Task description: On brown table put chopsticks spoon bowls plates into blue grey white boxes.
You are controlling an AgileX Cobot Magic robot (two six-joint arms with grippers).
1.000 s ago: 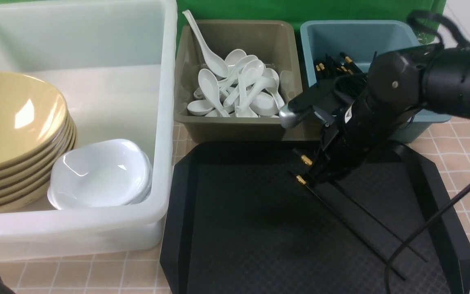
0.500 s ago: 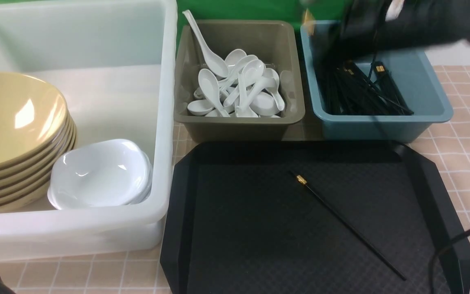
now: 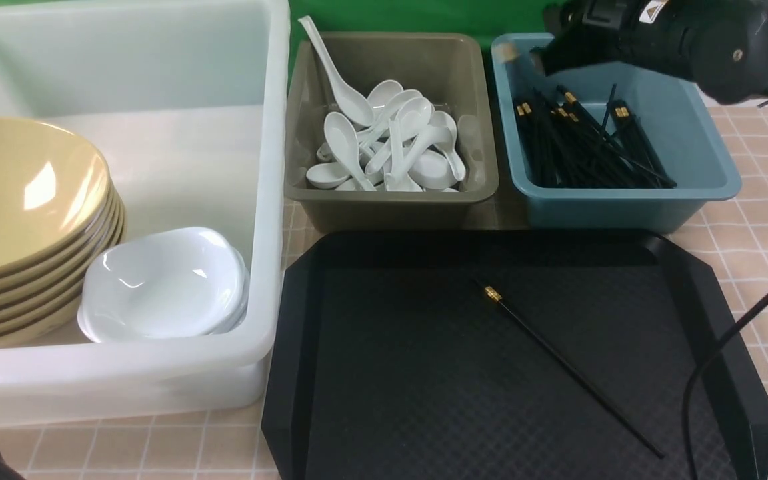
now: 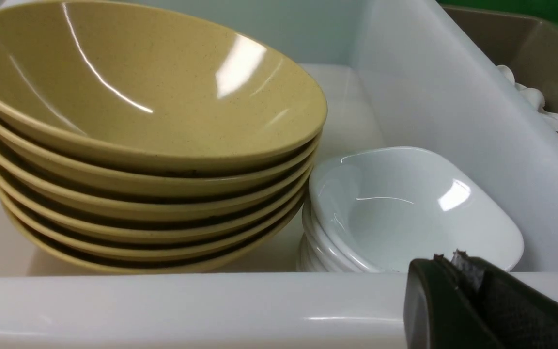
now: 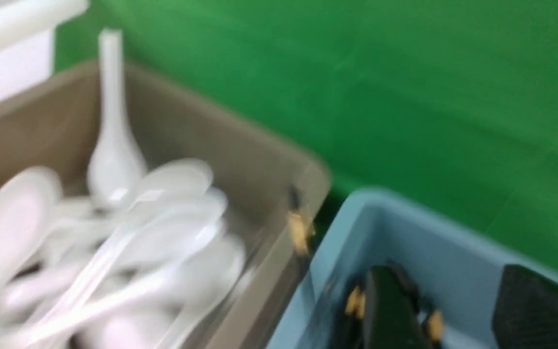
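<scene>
My right gripper [image 3: 541, 57] hovers above the far left corner of the blue box [image 3: 624, 203], blurred by motion. In the right wrist view its jaws [image 5: 458, 310] stand open with nothing between them; a blurred chopstick end [image 5: 298, 232] with a gold band shows by the box rim, apart from the fingers. Several chopsticks [image 3: 584, 147] lie in the blue box, and one chopstick [image 3: 567, 370] lies on the black tray [image 3: 424, 400]. My left gripper [image 4: 448, 261] is shut and empty at the near wall of the white box [image 3: 271, 200], which holds stacked bowls [image 3: 17, 193] and plates [image 3: 164, 280].
The grey box [image 3: 391, 207] between the other two holds several white spoons [image 3: 391, 147]. The brown table [image 3: 757, 247] shows around the boxes and tray. A black cable [image 3: 724, 347] hangs over the tray's right corner. A green backdrop stands behind the boxes.
My right arm rose off the tray with one chopstick, swung back over the blue box, and its jaws opened. The other chopstick stayed on the tray. The left arm has not moved.
</scene>
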